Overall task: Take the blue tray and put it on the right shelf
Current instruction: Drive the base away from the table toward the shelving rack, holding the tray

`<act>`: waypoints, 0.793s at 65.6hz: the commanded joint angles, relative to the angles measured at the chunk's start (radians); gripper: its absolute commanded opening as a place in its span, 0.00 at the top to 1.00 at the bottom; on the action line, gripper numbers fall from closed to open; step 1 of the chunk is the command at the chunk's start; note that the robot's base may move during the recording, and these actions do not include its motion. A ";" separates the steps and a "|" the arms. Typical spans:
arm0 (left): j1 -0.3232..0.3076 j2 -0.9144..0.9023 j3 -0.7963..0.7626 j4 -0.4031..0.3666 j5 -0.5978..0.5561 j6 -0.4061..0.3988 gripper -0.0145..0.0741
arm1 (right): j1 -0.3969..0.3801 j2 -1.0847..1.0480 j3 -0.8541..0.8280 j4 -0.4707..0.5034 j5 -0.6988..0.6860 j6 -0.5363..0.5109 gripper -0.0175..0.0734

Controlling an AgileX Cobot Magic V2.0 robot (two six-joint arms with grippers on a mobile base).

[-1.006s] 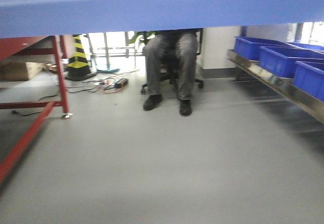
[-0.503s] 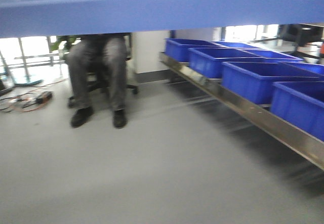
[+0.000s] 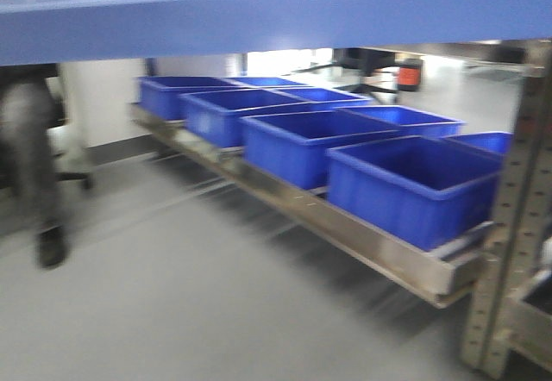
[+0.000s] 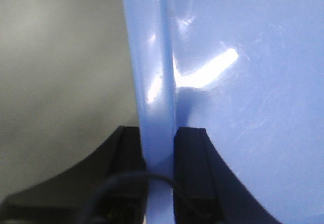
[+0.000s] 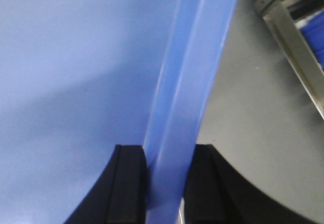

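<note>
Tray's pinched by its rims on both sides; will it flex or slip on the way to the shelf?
Probably stiff: the tray shows a straight edge in the front view, no sag. Likely slippery: its glossy plastic glares, and the left gripper and right gripper pinch only the thin rim. Held at its ends, it may twist if one arm leads.

Left tool (image 4: pixel 158 133) matte black; thin black cable (image 4: pixel 131 175).
</note>
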 commanded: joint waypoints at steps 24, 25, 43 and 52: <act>-0.014 -0.032 -0.027 -0.042 0.097 0.033 0.88 | 0.004 -0.028 -0.025 -0.015 -0.073 -0.032 0.75; -0.014 -0.032 -0.027 -0.042 0.097 0.033 0.88 | 0.004 -0.028 -0.025 -0.015 -0.073 -0.032 0.75; -0.014 -0.032 -0.027 -0.042 0.097 0.033 0.88 | 0.004 -0.028 -0.025 -0.015 -0.073 -0.032 0.75; -0.014 -0.032 -0.027 -0.042 0.097 0.033 0.88 | 0.004 -0.028 -0.025 -0.015 -0.073 -0.032 0.75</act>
